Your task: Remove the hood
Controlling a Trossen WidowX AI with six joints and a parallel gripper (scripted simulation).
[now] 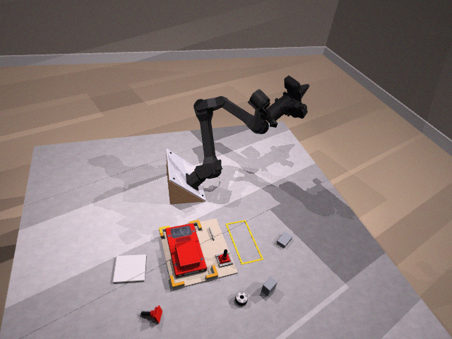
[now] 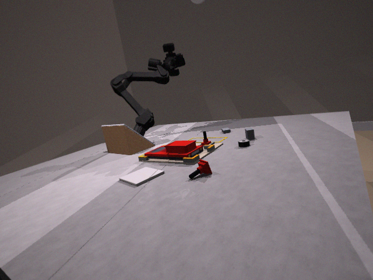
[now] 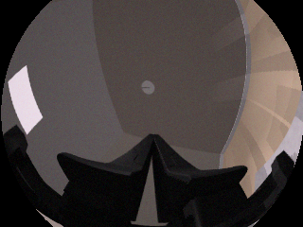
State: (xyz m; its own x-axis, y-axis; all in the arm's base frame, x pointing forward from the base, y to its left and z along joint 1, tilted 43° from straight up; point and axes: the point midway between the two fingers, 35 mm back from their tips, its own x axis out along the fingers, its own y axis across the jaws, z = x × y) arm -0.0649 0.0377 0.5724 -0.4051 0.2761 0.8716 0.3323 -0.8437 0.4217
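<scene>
The grey worktop (image 1: 91, 182) carries a beige board (image 1: 219, 251), with a yellow marked area (image 1: 244, 242) just right of it, a white plate (image 1: 130, 268) left, and a wooden wedge (image 1: 182, 182) behind.

A white flat plate (image 1: 129, 268) lies at nine o'clock on the grey table (image 1: 73, 175). At six lies a red clamp (image 1: 154, 313) tipped on its side. A black-and-white wheel (image 1: 241, 297) sits at five, a grey cube (image 1: 269, 285) just beside it. A flatter grey block (image 1: 284, 239) rests at three. A wooden wedge (image 1: 182, 182) stands at twelve.
</scene>
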